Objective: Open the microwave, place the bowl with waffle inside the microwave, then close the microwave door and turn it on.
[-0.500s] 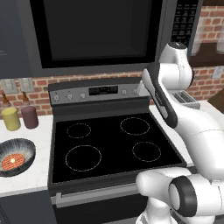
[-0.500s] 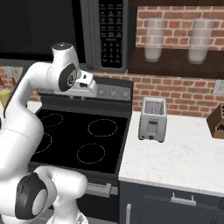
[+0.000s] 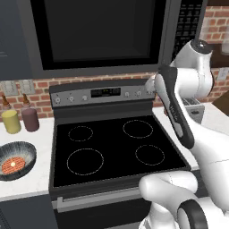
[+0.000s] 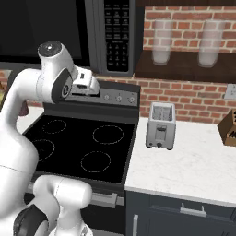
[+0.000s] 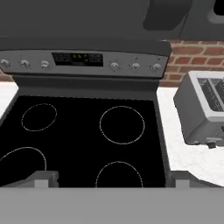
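Fingers spread and empty above the stove, the microwave door shut overhead; the bowl with waffle waits on the left counter. A misjudged reach could miss the handle.

Wall: red brick behind everything, pale mortar lines.
Stove: black glass top, four ring burners, grey control panel with knobs at the back.
Bench: white, speckled, right of the stove; silver toaster standing on it.
Shelf: dark wood above, two frosted glasses upright.
Left bench: yellow jar and mauve jar side by side against the brick.
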Robot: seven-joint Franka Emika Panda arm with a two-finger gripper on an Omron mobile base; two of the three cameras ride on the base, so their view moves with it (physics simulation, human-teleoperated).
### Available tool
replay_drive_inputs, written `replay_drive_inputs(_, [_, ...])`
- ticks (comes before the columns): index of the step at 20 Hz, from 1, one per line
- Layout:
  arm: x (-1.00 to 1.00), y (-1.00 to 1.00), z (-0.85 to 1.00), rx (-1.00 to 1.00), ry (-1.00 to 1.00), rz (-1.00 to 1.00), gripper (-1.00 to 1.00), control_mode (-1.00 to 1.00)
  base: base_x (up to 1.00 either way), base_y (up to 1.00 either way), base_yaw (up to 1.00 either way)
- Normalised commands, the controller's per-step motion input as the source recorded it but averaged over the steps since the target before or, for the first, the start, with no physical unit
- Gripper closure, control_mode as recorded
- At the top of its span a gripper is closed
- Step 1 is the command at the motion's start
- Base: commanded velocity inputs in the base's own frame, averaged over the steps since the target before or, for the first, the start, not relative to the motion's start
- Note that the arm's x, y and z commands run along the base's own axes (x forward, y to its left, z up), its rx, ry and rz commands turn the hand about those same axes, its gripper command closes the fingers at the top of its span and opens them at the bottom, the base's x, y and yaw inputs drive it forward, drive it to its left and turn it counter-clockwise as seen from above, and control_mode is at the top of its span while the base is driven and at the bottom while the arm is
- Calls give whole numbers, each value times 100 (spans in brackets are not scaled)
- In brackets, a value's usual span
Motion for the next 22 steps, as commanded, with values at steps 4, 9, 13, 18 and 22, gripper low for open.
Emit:
replay_drive_inputs(4, [-51, 0, 83, -5, -47, 0, -100, -100, 0, 0, 0])
replay_drive_inputs(9, [-16, 0, 71, -4, -13, -4, -100, -100, 0, 0, 0])
replay_drive_inputs(13, [0, 0, 65, 0, 4, -2, -100, -100, 0, 0, 0])
replay_drive_inputs(18, [6, -5, 60, 0, 5, 0, -100, -100, 0, 0, 0])
replay_drive_inputs(22, [6, -9, 13, 0, -18, 0, -100, -100, 0, 0, 0])
